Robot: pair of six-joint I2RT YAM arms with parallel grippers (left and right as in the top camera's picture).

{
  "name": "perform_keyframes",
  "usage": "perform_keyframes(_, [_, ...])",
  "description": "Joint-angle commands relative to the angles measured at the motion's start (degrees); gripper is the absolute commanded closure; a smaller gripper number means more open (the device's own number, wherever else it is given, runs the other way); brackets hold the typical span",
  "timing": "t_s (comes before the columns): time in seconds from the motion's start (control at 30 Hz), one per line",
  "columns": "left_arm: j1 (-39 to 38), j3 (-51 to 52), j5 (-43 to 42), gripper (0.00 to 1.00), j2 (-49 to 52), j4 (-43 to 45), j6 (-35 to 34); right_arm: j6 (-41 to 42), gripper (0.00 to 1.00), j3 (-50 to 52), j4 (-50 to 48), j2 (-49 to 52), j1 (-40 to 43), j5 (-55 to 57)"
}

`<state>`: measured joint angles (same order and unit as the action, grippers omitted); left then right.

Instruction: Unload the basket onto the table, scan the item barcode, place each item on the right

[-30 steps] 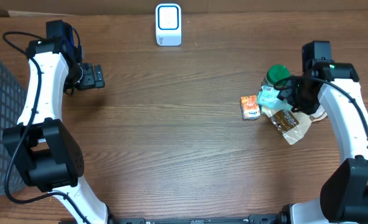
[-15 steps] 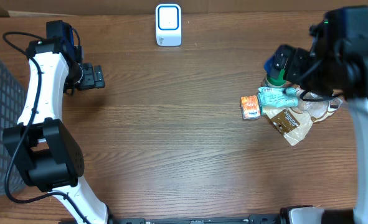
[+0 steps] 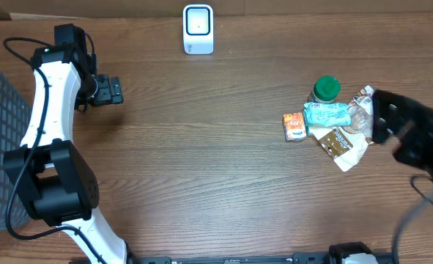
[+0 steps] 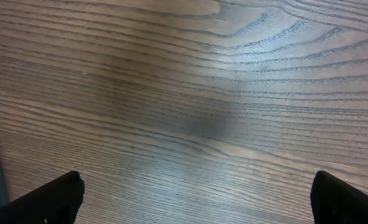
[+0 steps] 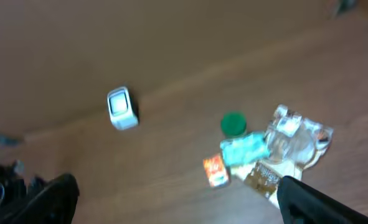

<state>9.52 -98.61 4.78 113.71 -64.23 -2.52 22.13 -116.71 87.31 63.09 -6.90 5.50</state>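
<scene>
At right on the desk (image 3: 201, 169), teal packet (image 3: 327, 114) lies among other snacks (image 3: 341, 144), well apart from scanner (image 3: 198, 29); right fingers (image 5: 314, 202) apart, empty, above; left fingers (image 4: 53, 196) apart, idle; risk: crowded pile, grab drags neighbours or hides barcode.

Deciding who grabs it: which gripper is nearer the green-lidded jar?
Right. The right gripper is raised high on the jar's side of the table; the left gripper is far across the table.
</scene>
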Motion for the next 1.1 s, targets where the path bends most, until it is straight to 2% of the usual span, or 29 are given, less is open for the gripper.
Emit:
perform_keyframes(0.0, [0.31,0.13,0.11,0.0,0.17,0.02,1.27,0.09,0.0,8.79,-8.07,-6.32,2.47,4.96])
perform_keyframes(0.07, [0.31,0.13,0.11,0.0,0.17,0.02,1.27,-0.09,0.0,17.9,-15.82,-10.45,5.64,3.69])
perform_keyframes(0.2, [0.31,0.13,0.11,0.0,0.17,0.02,1.27,-6.21,0.0,42.07,-38.71,-21.03,8.76,-4.37])
perform_keyframes(0.37, [0.31,0.13,0.11,0.0,0.17,0.02,1.27,-5.66,0.0,74.18,-68.17,-36.68,8.85,-5.9])
perform_keyframes(0.47, [0.31,0.13,0.11,0.0,0.17,0.02,1.27,-5.66,0.0,88.41,-78.93,-44.83,8.85,-7.15])
perform_keyframes(0.57, [0.31,0.13,0.11,0.0,0.17,0.02,1.27,-5.68,0.0,99.1,-84.89,-51.84,8.37,-7.08])
perform_keyframes(0.7, [0.31,0.13,0.11,0.0,0.17,0.02,1.27,-5.68,0.0,109.42,-85.99,-60.54,6.71,-7.1])
perform_keyframes(0.93, [0.31,0.13,0.11,0.0,0.17,0.02,1.27,-5.66,0.0,116.32,-83.52,-62.95,4.44,-7.17])
perform_keyframes(1.07, [0.31,0.13,0.11,0.0,0.17,0.02,1.27,-5.68,0.0,116.26,-82.66,-62.93,3.8,-7.13])
